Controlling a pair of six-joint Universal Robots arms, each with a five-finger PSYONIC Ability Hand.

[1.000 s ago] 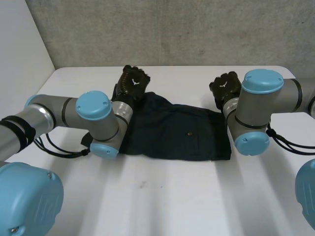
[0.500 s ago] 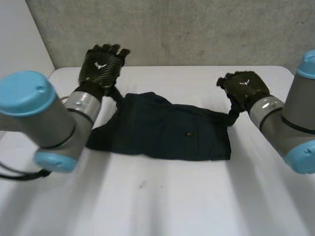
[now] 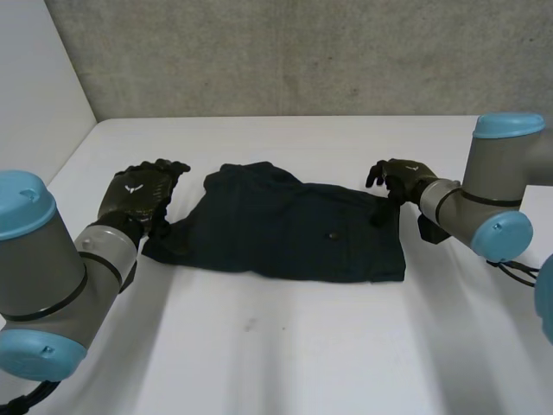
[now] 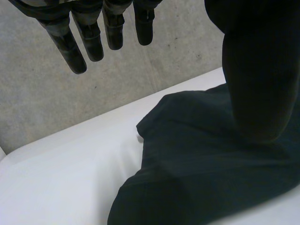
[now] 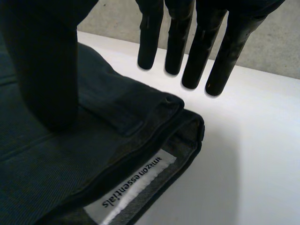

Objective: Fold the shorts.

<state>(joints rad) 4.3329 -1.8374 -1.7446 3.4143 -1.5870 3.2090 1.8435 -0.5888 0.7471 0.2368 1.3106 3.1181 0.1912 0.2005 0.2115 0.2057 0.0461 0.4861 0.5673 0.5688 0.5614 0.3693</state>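
Shorts [image 3: 294,229] lie flat on the bench [image 3: 302,346]. Left robot hand [image 3: 136,197] and right robot hand [image 3: 402,177] flank the shorts' opposite ends, fingers straight, holding nothing. Likely fault: catching only the top layer, skewing the fold.

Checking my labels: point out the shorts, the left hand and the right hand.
shorts [image 3: 294,233], head view, middle of the dark cloth.
left hand [image 3: 136,194], head view, back of the hand.
right hand [image 3: 402,175], head view, back of the hand.

Dark navy shorts [image 3: 294,229] lie flat, folded, with the waistband label showing
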